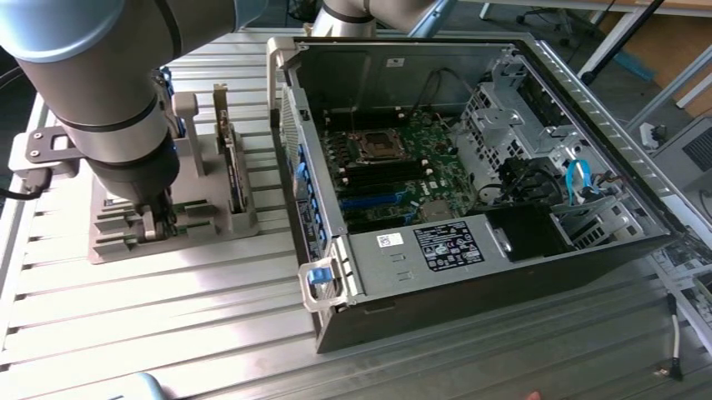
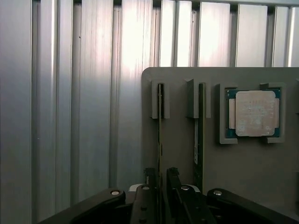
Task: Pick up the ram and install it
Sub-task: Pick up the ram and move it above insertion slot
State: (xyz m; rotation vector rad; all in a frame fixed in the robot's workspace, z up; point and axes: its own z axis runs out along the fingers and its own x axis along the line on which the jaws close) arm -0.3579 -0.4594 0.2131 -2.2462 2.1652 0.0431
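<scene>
On the ribbed aluminium table (image 1: 167, 317), a flat grey plastic holder (image 1: 112, 242) with upright slots is seen at the exterior view's left. A black open computer case (image 1: 389, 75) lies on its side at the exterior view's right, and a green motherboard (image 1: 401, 167) is exposed inside it. The grey robot arm is lowered over the holder, and its black two-fingered gripper (image 1: 150, 223) is placed just above the slots on the side of the holder away from the case. A wider dark expansion card with a metal bracket (image 1: 235, 179) is held upright in the holder, between the gripper and the case.

From the wrist view, the ram (image 2: 160, 121), a long, thin circuit-board stick, is seen edge-on. It is seated upright in a slot of the holder (image 2: 243, 172). The gripper (image 2: 161, 186) is positioned directly over the middle of the stick, with one black finger (image 2: 150, 186) on either side of its edge. The jaws are parted and nothing is clamped between them; a narrow gap is visible between each finger and the board. A second thin dark board (image 2: 200, 116) is set edge-on in the neighbouring slot. Beyond it, a square silver processor chip (image 2: 254, 113) is laid flat in a recessed corner frame of the holder. The ram is not yet lifted from its slot.
</scene>
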